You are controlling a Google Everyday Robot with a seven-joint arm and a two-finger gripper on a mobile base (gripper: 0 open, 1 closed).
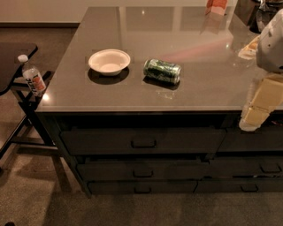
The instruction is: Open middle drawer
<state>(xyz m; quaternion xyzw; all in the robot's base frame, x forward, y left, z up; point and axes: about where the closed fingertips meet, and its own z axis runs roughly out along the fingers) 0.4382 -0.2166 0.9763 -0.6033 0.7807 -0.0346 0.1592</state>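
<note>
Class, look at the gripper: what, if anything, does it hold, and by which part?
Nothing visible. The gripper hangs at the right front edge of the counter, well apart from the middle drawer and its handle.

Dim warm light. Speckled brown floor (26, 194), pale wall (40, 11) behind. Glossy grey tabletop (177, 39) shows glare. Claw (253, 120) hangs at the tabletop's right front edge.

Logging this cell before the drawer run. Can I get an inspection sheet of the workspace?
Surface: grey countertop, glossy.
Job's things: middle drawer shut, loop handle free.
Clutter: white bowl; green can lying on its side.
Grippers: gripper at the counter's right front edge, well right of that handle.
Cables: nothing seen.
Surroundings: bottle on a dark side stand at left; carpet floor.
</note>
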